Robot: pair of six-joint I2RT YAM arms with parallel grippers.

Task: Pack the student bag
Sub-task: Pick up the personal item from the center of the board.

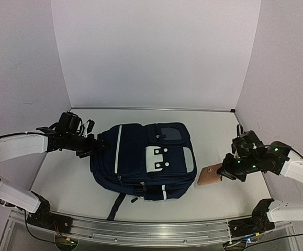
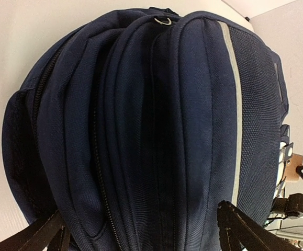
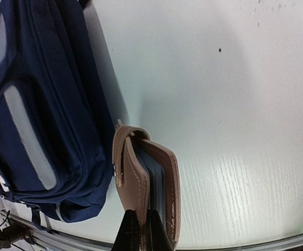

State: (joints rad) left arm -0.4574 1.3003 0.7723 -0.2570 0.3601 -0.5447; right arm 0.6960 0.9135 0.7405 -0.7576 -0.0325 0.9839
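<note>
Beside left claw [image 1: 94, 144]: student bag [image 1: 133, 157].

Lab booth — white walls [image 1: 156, 52], aluminium rail [image 1: 151, 230].

The white desk [image 1: 219, 130] carries the student bag [image 1: 141, 157], lying flat with its front patches up, one strap trailing toward the near edge. Just right of the bag is a tan wallet [image 1: 209, 175]; whether it touches the desk is unclear
</note>
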